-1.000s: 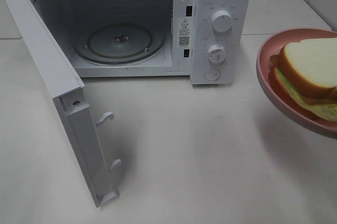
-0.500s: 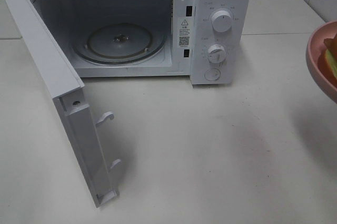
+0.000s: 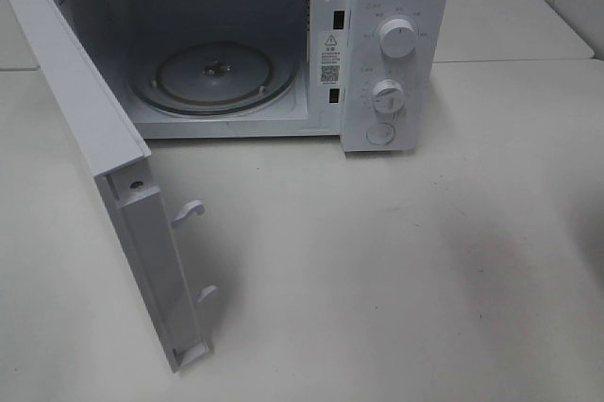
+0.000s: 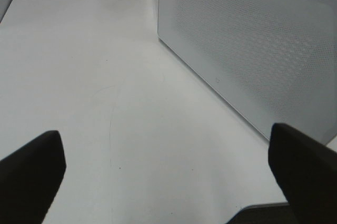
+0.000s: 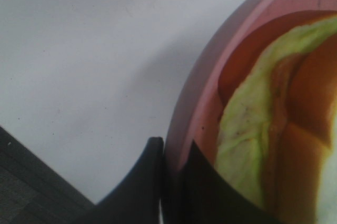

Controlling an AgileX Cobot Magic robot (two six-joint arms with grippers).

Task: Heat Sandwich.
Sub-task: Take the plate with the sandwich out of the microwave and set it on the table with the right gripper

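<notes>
One view only, right wrist: right gripper (image 5: pixel 171 169) pinching pink plate (image 5: pixel 200 103) w/ sandwich (image 5: pixel 253 129); left gripper (image 4: pixel 168 171) wide.

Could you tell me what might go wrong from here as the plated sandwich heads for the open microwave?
1. The right gripper pinches only the rim of the pink plate, so the plate could tilt and the sandwich slide off.
2. The microwave door swings out over the table, so a low approach might clip it.
3. The plate must clear the opening and settle flat on the glass turntable.
</notes>
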